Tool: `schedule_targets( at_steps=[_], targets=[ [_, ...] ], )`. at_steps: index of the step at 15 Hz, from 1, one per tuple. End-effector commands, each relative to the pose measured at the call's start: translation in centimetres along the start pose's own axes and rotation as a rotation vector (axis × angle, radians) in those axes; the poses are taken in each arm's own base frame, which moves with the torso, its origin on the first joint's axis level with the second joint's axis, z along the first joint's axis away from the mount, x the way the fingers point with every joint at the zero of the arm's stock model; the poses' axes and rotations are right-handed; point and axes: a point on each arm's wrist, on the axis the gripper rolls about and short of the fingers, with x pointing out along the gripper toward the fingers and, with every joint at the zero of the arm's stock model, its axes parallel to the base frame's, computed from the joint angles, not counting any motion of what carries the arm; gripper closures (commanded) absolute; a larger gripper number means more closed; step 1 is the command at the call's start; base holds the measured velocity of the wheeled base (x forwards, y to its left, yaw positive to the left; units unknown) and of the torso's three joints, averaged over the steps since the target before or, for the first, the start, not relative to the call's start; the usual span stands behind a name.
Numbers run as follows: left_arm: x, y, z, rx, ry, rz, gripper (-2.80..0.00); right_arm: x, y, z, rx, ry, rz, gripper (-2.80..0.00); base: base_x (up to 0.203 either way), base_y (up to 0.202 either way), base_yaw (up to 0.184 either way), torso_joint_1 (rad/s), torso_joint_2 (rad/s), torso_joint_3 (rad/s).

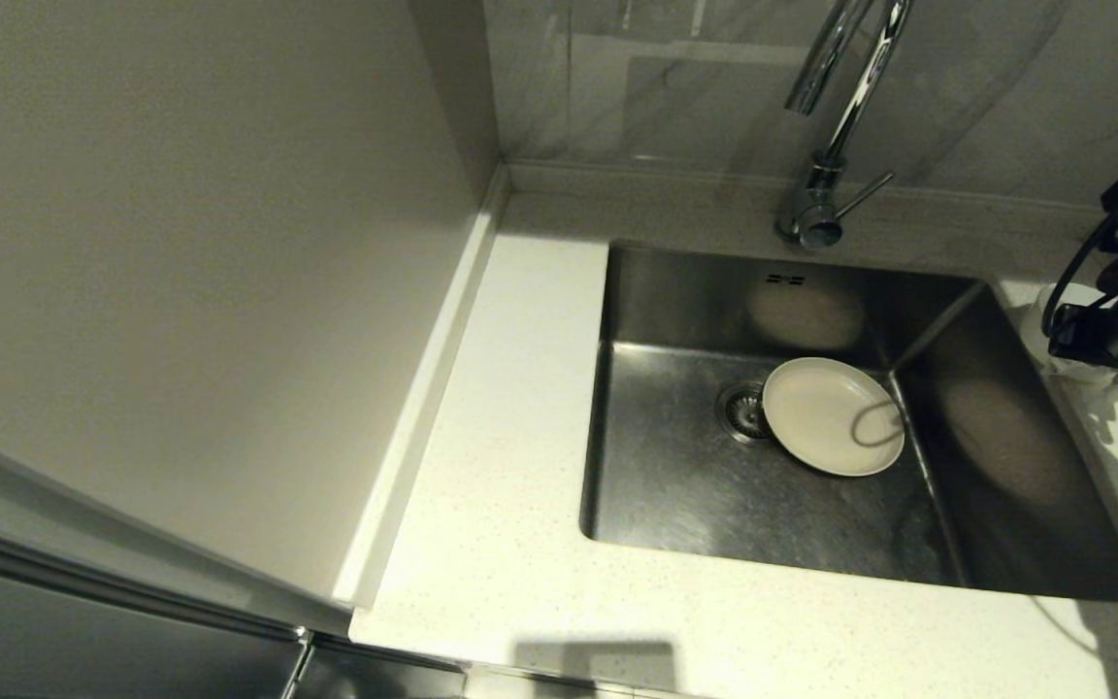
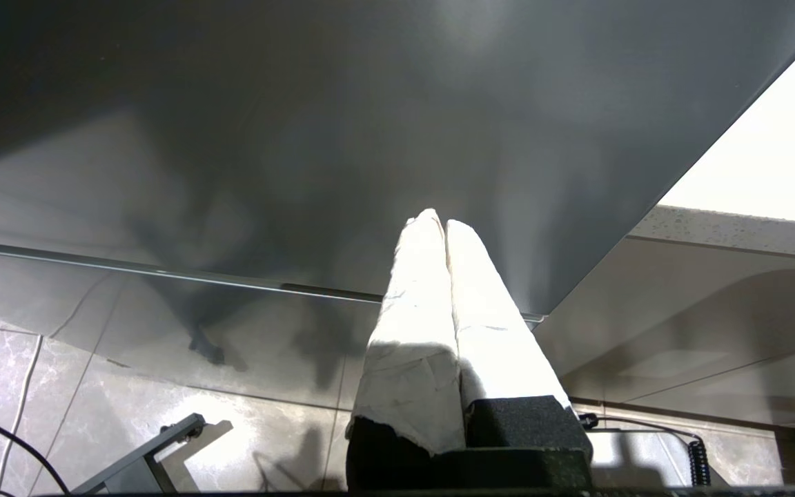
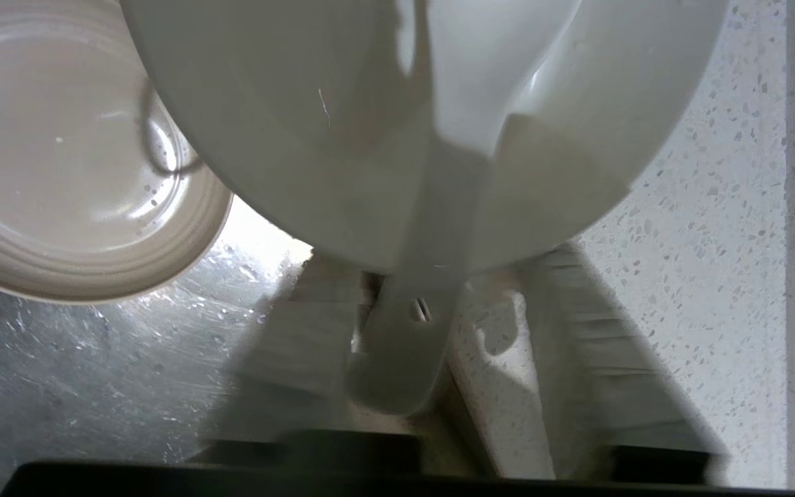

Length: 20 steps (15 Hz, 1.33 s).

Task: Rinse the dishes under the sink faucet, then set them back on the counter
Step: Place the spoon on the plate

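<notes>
The left gripper is parked low beside a dark cabinet front, its white-wrapped fingers pressed together on nothing. Well to the left of the right gripper, the plate lies flat and face up on the floor of the sink, its edge just beside the drain. The faucet stands behind the sink, its spout arching over the basin and its thin lever pointing right. The right gripper is over the counter at the sink's right edge. Straight ahead of it is the bowl, upright, its rim over the fingertips. The spoon rests in the bowl with its scoop end inside. Its handle slopes out over the rim towards the wrist, and its long axis runs in line with the fingers. The fingers stand apart on either side of the handle: one is close against it, while counter shows between the handle and the other, so they are not closed on it.
</notes>
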Motion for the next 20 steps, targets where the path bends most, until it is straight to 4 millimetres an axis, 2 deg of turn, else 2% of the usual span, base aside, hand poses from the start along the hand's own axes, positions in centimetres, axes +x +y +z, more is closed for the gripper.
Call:
schedule_targets(
  at_steps=[1, 12, 17, 20],
  targets=[
    [0.0, 0.0, 0.0, 0.000, -0.004, 0.001, 0.00, 0.0, 0.0, 0.0, -0.002, 0.004, -0.003, 0.00, 0.000, 0.000, 0.000, 0.000, 0.00, 0.000],
    [0.0, 0.0, 0.0, 0.000, -0.004, 0.001, 0.00, -0.4, -0.1, 0.2, 0.002, -0.021, -0.003, 0.00, 0.000, 0.000, 0.000, 0.000, 0.00, 0.000],
    [0.0, 0.0, 0.0, 0.000, -0.004, 0.001, 0.00, -3.2, -0.6, 0.4, -0.059, -0.071, 0.018, 0.00, 0.000, 0.000, 0.000, 0.000, 0.00, 0.000],
    [0.0, 0.0, 0.0, 0.000, -0.004, 0.001, 0.00, -5.6, 0.7, -1.3, -0.199, -0.017, 0.051, 0.00, 0.000, 0.000, 0.000, 0.000, 0.00, 0.000]
  ],
)
